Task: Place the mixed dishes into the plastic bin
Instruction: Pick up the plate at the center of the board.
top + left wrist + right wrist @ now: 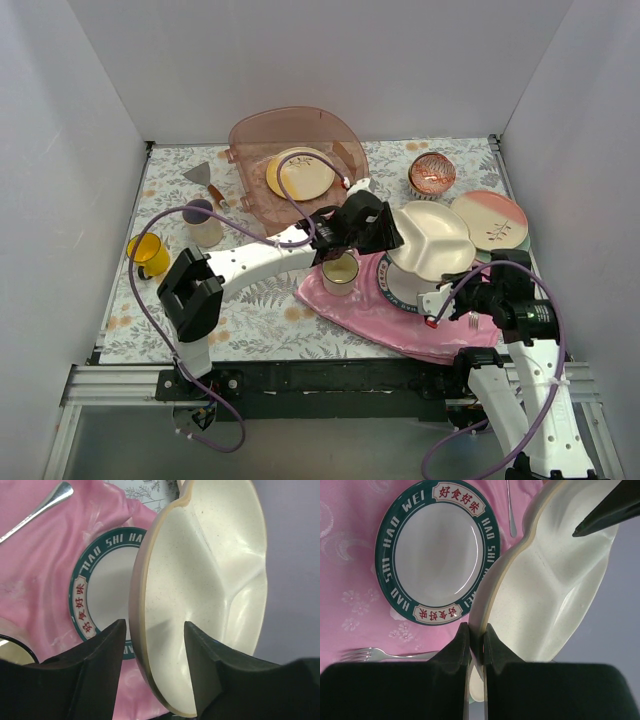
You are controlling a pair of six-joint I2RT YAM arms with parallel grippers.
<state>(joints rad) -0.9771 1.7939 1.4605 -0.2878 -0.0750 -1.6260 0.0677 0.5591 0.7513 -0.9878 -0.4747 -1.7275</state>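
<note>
Two grippers, one dish.

1. Left gripper (154, 630): jaws half-spread astride the 9 o'clock rim of the cream divided plate (435, 240), one finger on each side. No firm clamp is visible.
2. Right gripper (476, 630): jaws pressed together, pinching the same plate's 6 o'clock rim.
3. Lettered plate (435, 555) on the pink cloth (350, 305): partly hidden under the held dish.
4. Fork (385, 655): handle cut off by the fingers.
5. Cream divided plate: held at 3 o'clock of table centre, compartments up. Its outline is lobed, so the long axis is hard to tell.
6. Plastic bin (250, 135): at 12 o'clock, well apart.
</note>
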